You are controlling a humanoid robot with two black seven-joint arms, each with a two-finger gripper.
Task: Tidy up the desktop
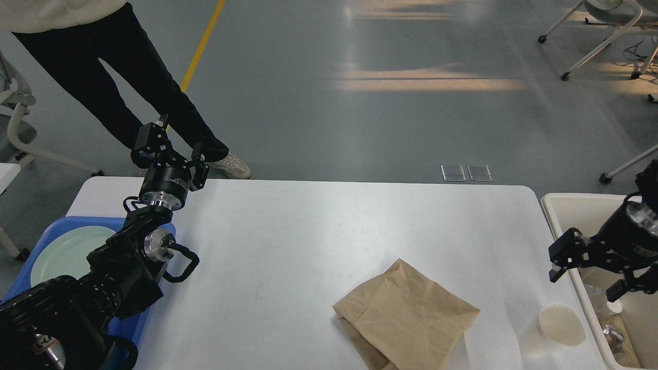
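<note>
Right hand (583,277) spread; desktop (318,241) long axis left-right.

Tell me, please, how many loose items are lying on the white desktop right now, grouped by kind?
Brown paper bag: 1
White paper cup: 1
Total on the desktop: 2
The pale green plate lies in the blue tray, so it is not counted.

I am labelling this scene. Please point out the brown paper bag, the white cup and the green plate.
brown paper bag (406,313), head view, centre of its creased top face.
white cup (561,324), head view, its open mouth.
green plate (67,252), head view, bare middle.
</note>
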